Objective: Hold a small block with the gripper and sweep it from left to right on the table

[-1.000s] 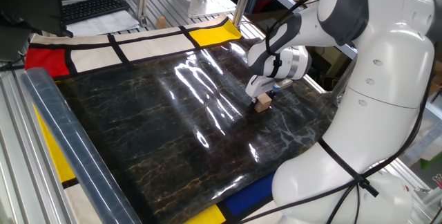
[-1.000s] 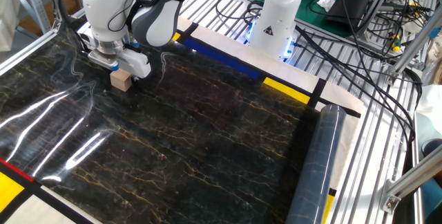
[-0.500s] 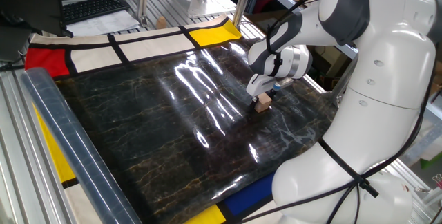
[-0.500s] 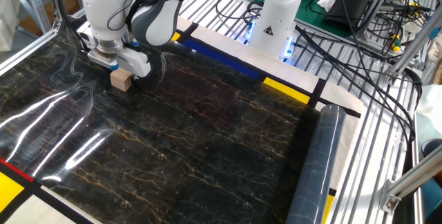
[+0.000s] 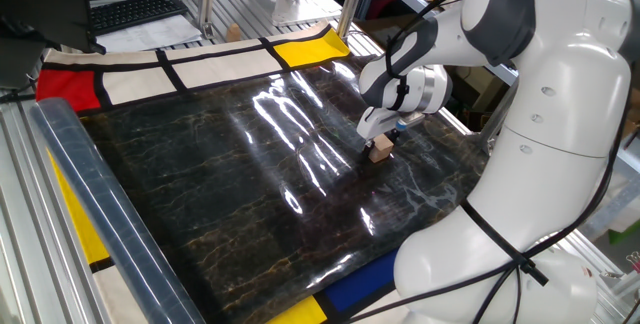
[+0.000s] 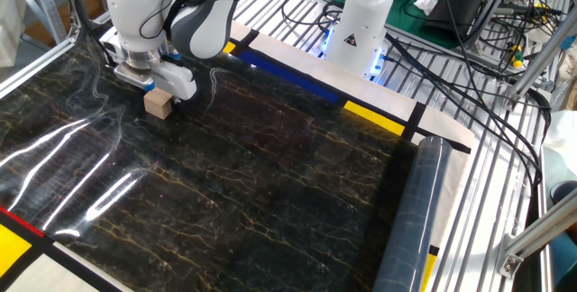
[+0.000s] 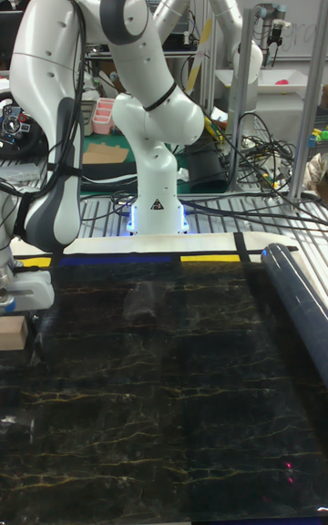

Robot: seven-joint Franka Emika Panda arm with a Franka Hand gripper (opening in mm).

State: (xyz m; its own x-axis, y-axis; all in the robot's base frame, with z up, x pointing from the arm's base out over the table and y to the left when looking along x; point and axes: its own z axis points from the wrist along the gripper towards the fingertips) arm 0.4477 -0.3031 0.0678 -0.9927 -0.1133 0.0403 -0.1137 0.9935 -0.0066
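nothing is seen to have moved since the earlier frames: the arm, the hand [image 6: 155,91] and the small block [image 6: 159,104] are found in the same places across both fixed views. the block is at the tip of the hand, which is open and not gripping it, with its base resting on the dark marbled counter [image 6: 270,184]. the block is placed near one edge of the counter, close to the blue panel [image 6: 288,73].

the step in hand is judged to be the gripping of the block, before the sweep, with most of the counter not yet crossed. the sweep would be done well if the block were kept level and lightly pressed, the grip made firm so the cube is not twisted, and the path kept straight and clear of the rolled sheet [image 6: 410,220] at the far side.

in one fixed view the block [image 5: 380,149] is shown below the wrist, with glare streaks beside it. in the tall fixed view only part of the block [image 7: 13,332] is caught at the frame's edge, but the whole open stretch toward the roll is laid out.
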